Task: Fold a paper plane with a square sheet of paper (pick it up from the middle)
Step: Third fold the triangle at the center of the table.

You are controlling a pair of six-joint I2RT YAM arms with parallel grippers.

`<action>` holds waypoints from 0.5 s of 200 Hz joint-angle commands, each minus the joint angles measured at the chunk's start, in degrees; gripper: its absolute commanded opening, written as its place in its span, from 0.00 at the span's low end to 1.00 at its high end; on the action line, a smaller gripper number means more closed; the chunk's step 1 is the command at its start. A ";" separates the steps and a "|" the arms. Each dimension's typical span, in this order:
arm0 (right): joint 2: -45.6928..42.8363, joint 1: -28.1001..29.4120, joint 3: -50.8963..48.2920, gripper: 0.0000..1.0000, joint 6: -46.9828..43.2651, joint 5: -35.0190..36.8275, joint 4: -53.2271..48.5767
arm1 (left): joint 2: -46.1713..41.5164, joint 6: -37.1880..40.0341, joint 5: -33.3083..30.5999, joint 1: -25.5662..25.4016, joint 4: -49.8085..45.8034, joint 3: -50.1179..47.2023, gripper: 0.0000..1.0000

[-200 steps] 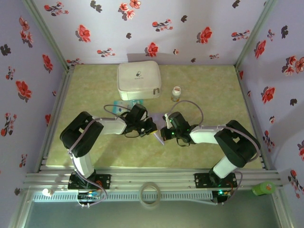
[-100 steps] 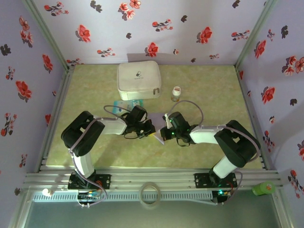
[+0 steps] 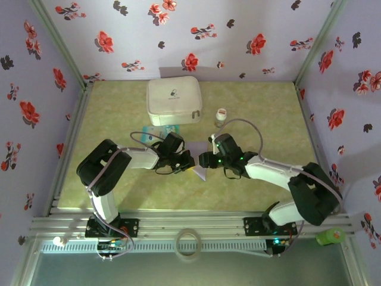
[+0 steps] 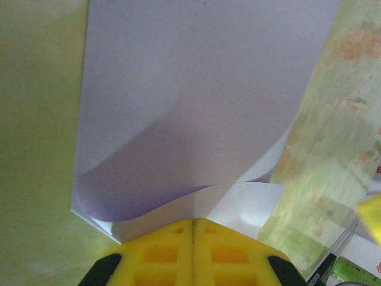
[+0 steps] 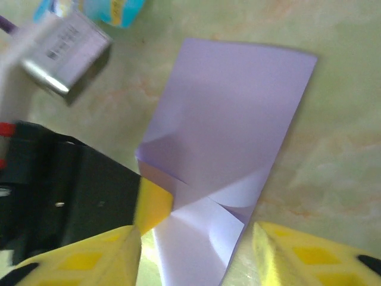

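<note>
The lavender sheet of paper (image 5: 232,119) lies partly folded on the table, long and narrow, with curled flaps lifting near its lower end. It also spreads across the left wrist view as the sheet of paper (image 4: 196,89), and peeks out between the arms as the sheet of paper (image 3: 199,172). My left gripper (image 4: 192,221) is shut, its yellow tips pinching the paper's near edge at a crease; one left fingertip (image 5: 156,205) rests on that edge. My right gripper (image 5: 196,262) is open and straddles the paper's end. Both the left gripper (image 3: 188,162) and the right gripper (image 3: 204,161) meet mid-table.
A white zip case (image 3: 174,100) stands at the back, a small bottle (image 3: 221,117) to its right. A teal-and-white packet (image 3: 156,132) lies behind my left wrist, close to the paper. A tape ring (image 3: 189,244) and a green object (image 3: 330,236) sit off the table's front.
My right arm has swung its elbow out to the right and its wrist has shifted slightly back. The left gripper has stayed shut at the paper's edge.
</note>
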 commanded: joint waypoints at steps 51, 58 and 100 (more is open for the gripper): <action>6.68 0.15 4.76 0.16 10.29 -20.66 -7.95 | 1.33 1.69 -3.53 -0.42 -4.72 -0.59 0.00; 7.28 0.20 4.72 0.13 10.80 -20.55 -7.85 | 1.36 1.62 -3.49 -0.47 -4.76 -0.51 0.00; 9.18 0.28 5.85 0.09 10.88 -20.48 -9.73 | 1.46 1.47 -3.58 -0.46 -4.59 -0.68 0.00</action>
